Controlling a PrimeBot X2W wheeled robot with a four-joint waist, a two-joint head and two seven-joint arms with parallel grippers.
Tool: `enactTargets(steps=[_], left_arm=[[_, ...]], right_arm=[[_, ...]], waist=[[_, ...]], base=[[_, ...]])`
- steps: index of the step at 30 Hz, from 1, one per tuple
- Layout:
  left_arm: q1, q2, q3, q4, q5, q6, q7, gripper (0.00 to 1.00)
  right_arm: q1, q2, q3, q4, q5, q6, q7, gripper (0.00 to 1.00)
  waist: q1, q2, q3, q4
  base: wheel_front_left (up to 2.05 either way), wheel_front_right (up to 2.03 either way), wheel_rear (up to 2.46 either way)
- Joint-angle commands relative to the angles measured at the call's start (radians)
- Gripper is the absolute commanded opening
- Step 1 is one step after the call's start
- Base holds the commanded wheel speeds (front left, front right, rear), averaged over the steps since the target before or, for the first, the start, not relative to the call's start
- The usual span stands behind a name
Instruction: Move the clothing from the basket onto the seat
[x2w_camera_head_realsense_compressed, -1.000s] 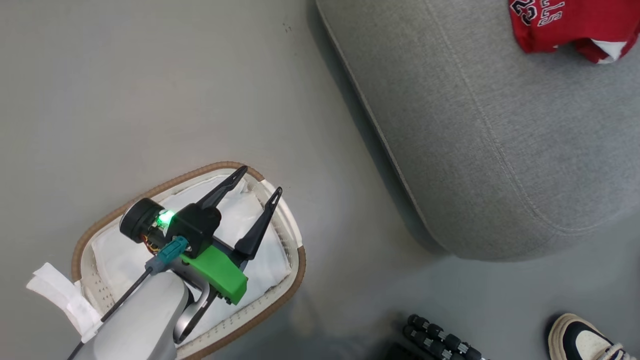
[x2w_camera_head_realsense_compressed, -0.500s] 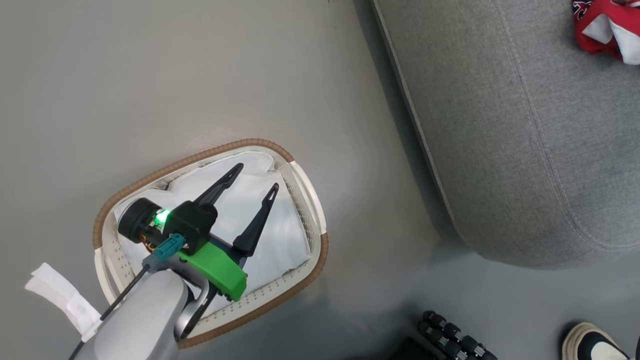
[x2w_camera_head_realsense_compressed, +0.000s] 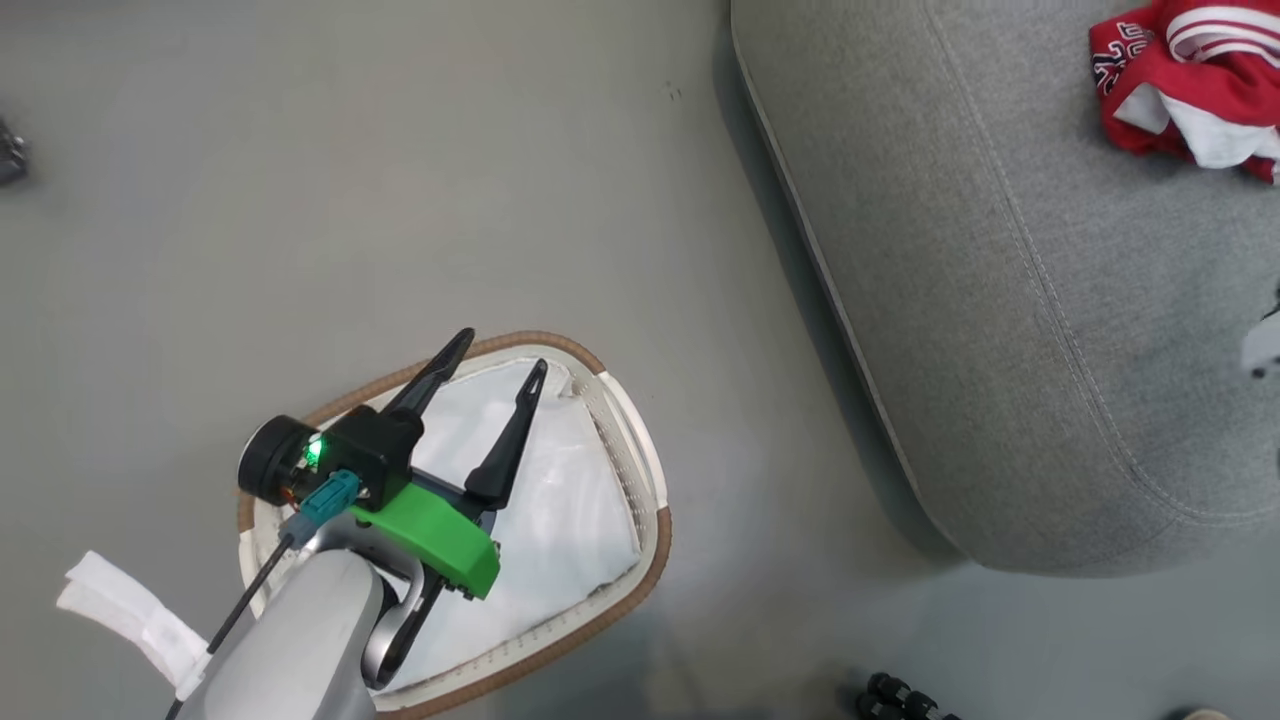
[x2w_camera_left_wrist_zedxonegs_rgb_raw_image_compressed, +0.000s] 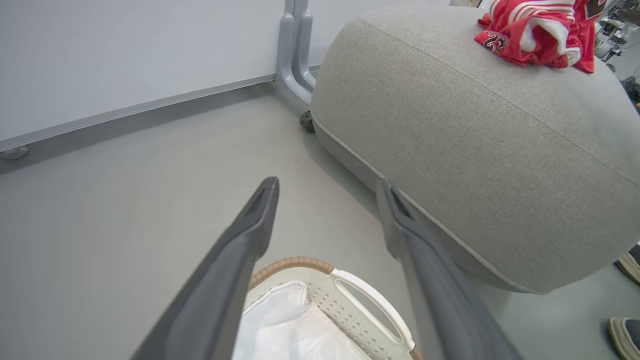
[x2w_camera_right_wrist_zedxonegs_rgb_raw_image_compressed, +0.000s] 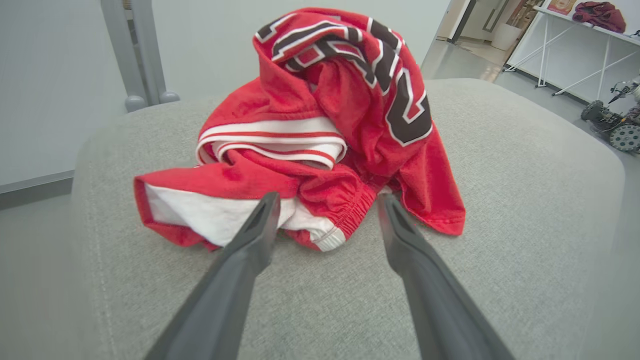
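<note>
My right gripper (x2w_camera_right_wrist_zedxonegs_rgb_raw_image_compressed: 327, 196) stands wide and empty just before the crumpled red basketball clothing (x2w_camera_right_wrist_zedxonegs_rgb_raw_image_compressed: 325, 125) with white striped trim, heaped on the big rounded grey fabric seat (x2w_camera_right_wrist_zedxonegs_rgb_raw_image_compressed: 500, 200). My left gripper (x2w_camera_head_realsense_compressed: 502, 350), fingers spread and holding nothing, hangs over the small oval white perforated basket (x2w_camera_head_realsense_compressed: 655, 540) with a brown woven rim, white cloth liner (x2w_camera_head_realsense_compressed: 560, 500) inside, on the floor (x2w_camera_head_realsense_compressed: 400, 200) beside the seat.

Seat (x2w_camera_head_realsense_compressed: 1000, 300): rough textured cloth; clothing (x2w_camera_right_wrist_zedxonegs_rgb_raw_image_compressed: 320, 150): matt fabric (faintly fuzzy); basket (x2w_camera_head_realsense_compressed: 622, 468): smooth plastic, woven rim.
</note>
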Motion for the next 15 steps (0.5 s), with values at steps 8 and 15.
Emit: enactTargets(steps=[8, 15], left_arm=[[0.077, -0.049, 0.118, 0.027, 0.035, -0.001, 0.001, 1.00], [0.120, -0.085, 0.237, 0.057, 0.068, -0.002, 0.001, 1.00]], right_arm=[[0.135, 0.067, 0.090, -0.163, 0.039, -0.001, -0.004, 1.00], [0.175, 0.121, 0.199, -0.199, 0.019, -0.001, -0.004, 1.00]], waist=[[0.0000, 0.0000, -0.133, 0.092], [0.0000, 0.0000, -0.203, 0.162]], base=[[0.00, 0.00, 0.00], [0.00, 0.00, 0.00]])
